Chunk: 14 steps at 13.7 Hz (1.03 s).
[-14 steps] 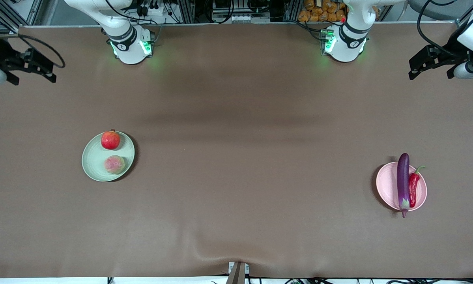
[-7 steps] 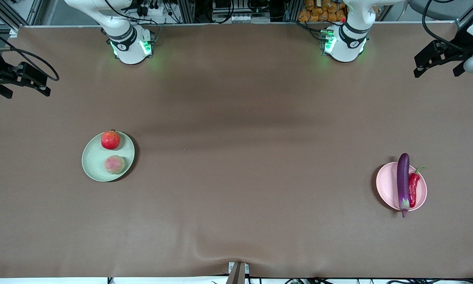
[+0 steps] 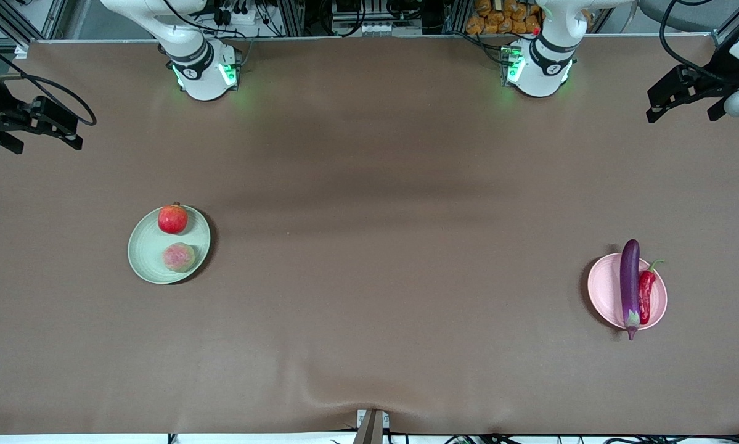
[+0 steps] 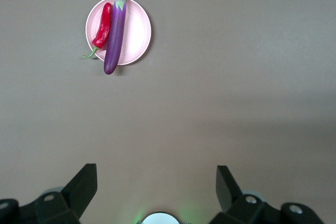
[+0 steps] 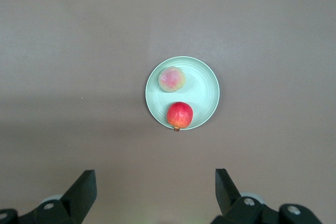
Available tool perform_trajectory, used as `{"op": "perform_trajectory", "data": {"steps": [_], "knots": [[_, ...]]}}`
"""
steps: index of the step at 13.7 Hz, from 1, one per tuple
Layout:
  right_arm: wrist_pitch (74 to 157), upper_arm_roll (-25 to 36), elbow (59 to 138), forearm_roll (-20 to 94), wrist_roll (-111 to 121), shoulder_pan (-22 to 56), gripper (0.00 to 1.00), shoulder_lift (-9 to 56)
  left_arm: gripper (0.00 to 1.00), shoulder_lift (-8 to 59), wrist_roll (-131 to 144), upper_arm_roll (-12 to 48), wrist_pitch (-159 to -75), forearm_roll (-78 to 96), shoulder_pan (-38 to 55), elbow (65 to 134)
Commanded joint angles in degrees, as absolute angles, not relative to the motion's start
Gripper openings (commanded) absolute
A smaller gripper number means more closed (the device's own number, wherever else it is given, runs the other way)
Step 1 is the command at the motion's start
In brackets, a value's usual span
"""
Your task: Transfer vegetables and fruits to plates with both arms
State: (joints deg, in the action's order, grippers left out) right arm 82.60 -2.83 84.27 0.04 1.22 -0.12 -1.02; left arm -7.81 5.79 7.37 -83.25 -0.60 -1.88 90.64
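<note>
A brown, matte cloth (image 3: 369, 203) is covering the whole table, lying flat except for a slight pucker at the middle of the edge nearest the front camera, and a broad soft shadow is running across its middle. Along the table's top edge in the front view, aluminium framing, cables and a heap of orange-brown items (image 3: 498, 17) are showing between the two green-lit bases. The pale green plate (image 3: 144, 262) is sitting toward the right arm's end of the table, holding the pomegranate (image 3: 172, 219) at about one o'clock on its surface and the pink and pale yellow-green fruit (image 3: 179, 257) at about five o'clock, the two close but apart. The pale pink plate (image 3: 603, 293) is sitting toward the left arm's end, with the eggplant (image 3: 629, 285) lying across it from twelve to six o'clock, both tips overhanging the rim, and the chili pepper (image 3: 645, 295) lying just beside it. The right gripper (image 3: 39, 123) is hanging over the table's end edge at about ten o'clock in the front view, jaws spread wide and holding nothing; the left gripper (image 3: 683, 98) is hanging at about two o'clock over its own end, jaws likewise spread and holding nothing.
</note>
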Motion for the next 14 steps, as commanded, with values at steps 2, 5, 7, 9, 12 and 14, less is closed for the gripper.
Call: {"op": "perform_trajectory", "data": {"steps": [2, 5, 7, 9, 12, 14], "knots": [[81.7, -3.0, 82.9, 0.2, 1.1, -0.1, 1.0, -0.4, 1.0, -7.5, 4.7, 7.5, -83.0, -0.4, -2.4, 89.8], [81.7, -3.0, 82.9, 0.8, 1.1, -0.1, 1.0, -0.4, 1.0, -6.0, 4.8, 7.5, -82.9, -0.4, -2.2, 88.8], [81.7, -3.0, 82.9, 0.8, 1.2, -0.2, 1.0, -0.4, 1.0, -5.8, 5.2, 7.6, -83.0, -0.4, -2.1, 88.6], [81.6, -3.0, 82.9, 0.8, 1.6, -0.3, 1.0, -0.4, 1.0, -5.8, 5.2, 7.6, -83.0, -0.4, -2.2, 88.6], [80.6, -3.0, 82.8, 0.8, 1.8, -0.4, 1.0, -0.4, 1.0, -5.8, 5.0, 7.5, -83.0, -0.4, -2.3, 88.6], [80.6, -3.2, 82.9, 0.8, 1.8, 0.2, 1.0, -0.4, 1.0, -5.8, 4.9, 7.5, -83.0, -0.4, -2.4, 88.6]]}}
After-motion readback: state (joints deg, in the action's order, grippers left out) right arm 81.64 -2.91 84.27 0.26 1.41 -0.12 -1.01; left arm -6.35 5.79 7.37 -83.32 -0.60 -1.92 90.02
